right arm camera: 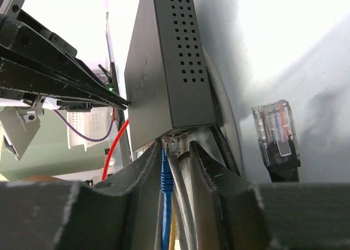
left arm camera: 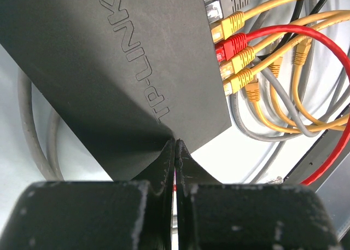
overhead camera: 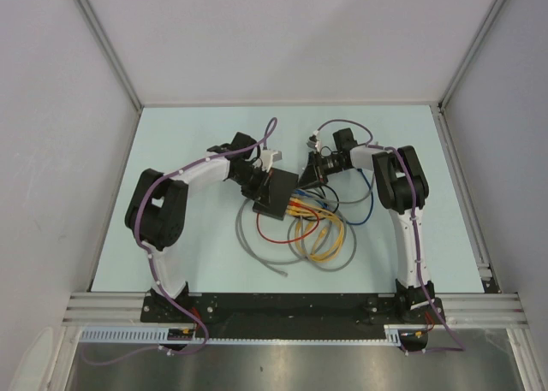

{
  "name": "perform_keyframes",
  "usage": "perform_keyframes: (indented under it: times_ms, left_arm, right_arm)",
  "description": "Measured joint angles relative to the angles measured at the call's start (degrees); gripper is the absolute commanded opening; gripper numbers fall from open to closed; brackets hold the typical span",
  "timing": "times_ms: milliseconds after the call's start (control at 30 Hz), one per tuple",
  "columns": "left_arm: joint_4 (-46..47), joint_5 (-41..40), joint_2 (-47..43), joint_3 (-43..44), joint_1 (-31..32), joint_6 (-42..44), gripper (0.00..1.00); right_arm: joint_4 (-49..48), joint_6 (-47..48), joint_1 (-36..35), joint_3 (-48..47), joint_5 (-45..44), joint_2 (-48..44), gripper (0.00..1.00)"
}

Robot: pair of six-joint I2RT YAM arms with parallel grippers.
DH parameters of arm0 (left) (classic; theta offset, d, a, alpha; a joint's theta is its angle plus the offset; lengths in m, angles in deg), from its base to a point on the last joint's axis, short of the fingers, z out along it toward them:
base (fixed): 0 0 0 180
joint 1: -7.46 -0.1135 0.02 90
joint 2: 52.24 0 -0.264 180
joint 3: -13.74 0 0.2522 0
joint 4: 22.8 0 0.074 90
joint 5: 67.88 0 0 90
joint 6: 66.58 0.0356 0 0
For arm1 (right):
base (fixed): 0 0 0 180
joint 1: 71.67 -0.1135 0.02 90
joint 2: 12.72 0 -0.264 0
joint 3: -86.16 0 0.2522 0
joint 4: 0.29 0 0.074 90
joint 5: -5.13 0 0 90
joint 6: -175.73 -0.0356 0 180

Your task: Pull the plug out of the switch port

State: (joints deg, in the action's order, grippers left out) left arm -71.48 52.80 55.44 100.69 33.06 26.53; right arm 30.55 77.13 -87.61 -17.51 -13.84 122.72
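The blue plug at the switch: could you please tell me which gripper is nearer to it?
Right. The right gripper flanks the blue plug; the left gripper is closed against the switch at a corner away from the ports.

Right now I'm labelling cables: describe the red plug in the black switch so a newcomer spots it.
Find the flat matte-black rectangular switch in the middle of the pale blue table. In the row along its socket edge, the red plastic plug is the only red one, flanked by yellow plugs.
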Motion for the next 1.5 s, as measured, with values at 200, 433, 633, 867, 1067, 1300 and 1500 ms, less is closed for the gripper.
perform_keyframes:
  times_ms: [200, 433, 633, 867, 1067, 1300, 1500]
  left_arm:
    - [0.0, -0.07, -0.02, 0.02, 0.09, 0.28, 0.0]
    - [-0.11, -0.37, -0.02, 0.11, 0.24, 0.42, 0.0]
    - [-0.15, -0.52, -0.02, 0.15, 0.31, 0.48, 0.0]
    - [-0.35, -0.74, 0.0, 0.39, 0.42, 0.55, 0.0]
    - [-0.37, -1.33, 0.0, 0.55, 0.85, 0.94, 0.0]
    - [-0.39, -1.73, 0.0, 0.66, 1.09, 0.98, 0.0]
    - [-0.39, -1.77, 0.0, 0.66, 1.11, 1.01, 0.0]
  right_arm:
    - [0.33, 0.81, -0.02, 0.07, -0.07, 0.0, 0.21]
    - [0.66, 1.55, -0.07, 0.04, 0.07, 0.0, 0.13]
    - [1.27, 2.93, -0.07, 0.04, -0.33, 0.0, 0.09]
    - [2.91, 4.7, 0.0, -0.44, -1.05, -0.02, 0.07]
    - [3.43, 4.83, 0.0, -0.55, -1.11, -0.02, 0.08]
    - [3.39, 5.55, 0.17, -0.48, 0.37, -0.02, 0.07]
    - [3.56, 5.81, 0.2, -0.48, 0.09, -0.02, 0.04]
